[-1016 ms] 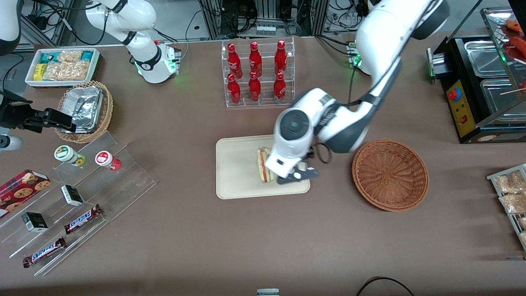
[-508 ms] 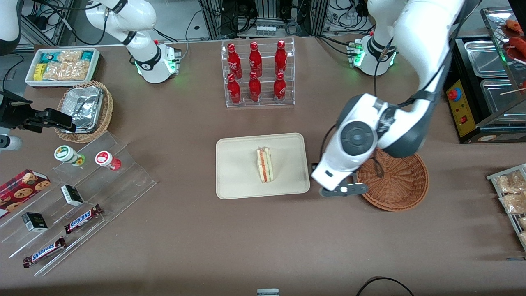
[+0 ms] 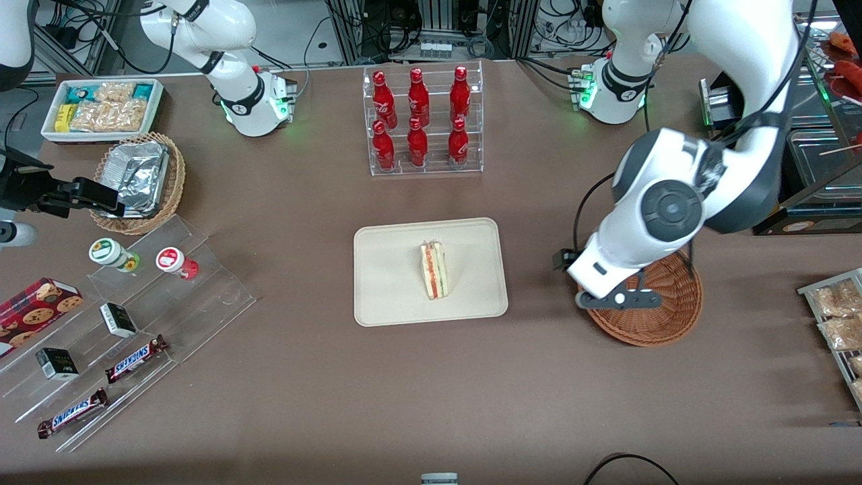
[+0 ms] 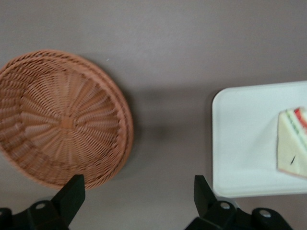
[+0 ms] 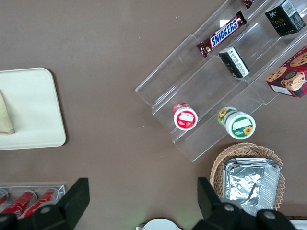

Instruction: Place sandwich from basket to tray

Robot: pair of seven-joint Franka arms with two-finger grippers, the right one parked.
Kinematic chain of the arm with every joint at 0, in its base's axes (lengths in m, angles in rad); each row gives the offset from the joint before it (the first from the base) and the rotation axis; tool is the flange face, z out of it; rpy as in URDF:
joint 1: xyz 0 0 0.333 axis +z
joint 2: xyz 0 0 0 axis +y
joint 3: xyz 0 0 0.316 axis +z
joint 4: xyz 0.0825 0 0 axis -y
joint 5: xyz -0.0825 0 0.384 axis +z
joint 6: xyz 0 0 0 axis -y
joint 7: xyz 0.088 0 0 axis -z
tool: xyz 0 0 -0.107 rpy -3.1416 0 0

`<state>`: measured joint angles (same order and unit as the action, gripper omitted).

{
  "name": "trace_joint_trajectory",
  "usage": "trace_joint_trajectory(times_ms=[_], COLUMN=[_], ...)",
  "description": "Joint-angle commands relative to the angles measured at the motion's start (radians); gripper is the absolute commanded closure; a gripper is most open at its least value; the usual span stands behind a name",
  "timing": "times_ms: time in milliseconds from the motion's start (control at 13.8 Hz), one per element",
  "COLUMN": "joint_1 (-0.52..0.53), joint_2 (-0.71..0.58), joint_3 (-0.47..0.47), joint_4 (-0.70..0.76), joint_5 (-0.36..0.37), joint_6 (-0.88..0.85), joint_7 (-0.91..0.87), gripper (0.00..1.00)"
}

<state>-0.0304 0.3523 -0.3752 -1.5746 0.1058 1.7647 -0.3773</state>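
Tool (image 4: 135,199) of the working arm hangs empty over the bench, above the edge of the basket (image 3: 656,316) that faces the tray, with its two black fingers (image 4: 71,191) spread wide apart and nothing between them. The sandwich (image 3: 434,271) lies on the tray (image 3: 390,269), near the tray's middle and a little toward the working arm's end, with its red and green filling along the cut edge showing. It is free of any grip and well apart from the tool. The round reddish-brown wicker basket sits on the bench beside the tray, toward the working arm's end, and the wrist view shows its woven bowl (image 4: 60,117) holding nothing.

Judging from this layout, the task looks finished: the sandwich is out of the basket and resting flat on the tray. At most, what seems left is for the arm to draw clear and park.

From its base at the bench edge farthest from the front camera, the working arm rises high, bends at a large white elbow joint above the basket, and turns down so the wrist points at the bench. The tool is raised off the surface and touches neither basket nor tray.

Farther from the front camera than the tray stands a clear rack of red bottles (image 3: 421,121).
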Motion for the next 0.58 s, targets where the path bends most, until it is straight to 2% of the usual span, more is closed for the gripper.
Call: trace_joint_trajectory(times_ms=[0, 508], joint_1=[0.017, -0.003], joint_2=[-0.142, -0.321], joint_3=[0.045, 0.234], joint_4=[-0.116, -0.113], joint_5=[-0.06, -0.11], joint_6=[-0.022, -0.267], joint_7=[0.108, 0.348], gripper=[0.0, 0.0])
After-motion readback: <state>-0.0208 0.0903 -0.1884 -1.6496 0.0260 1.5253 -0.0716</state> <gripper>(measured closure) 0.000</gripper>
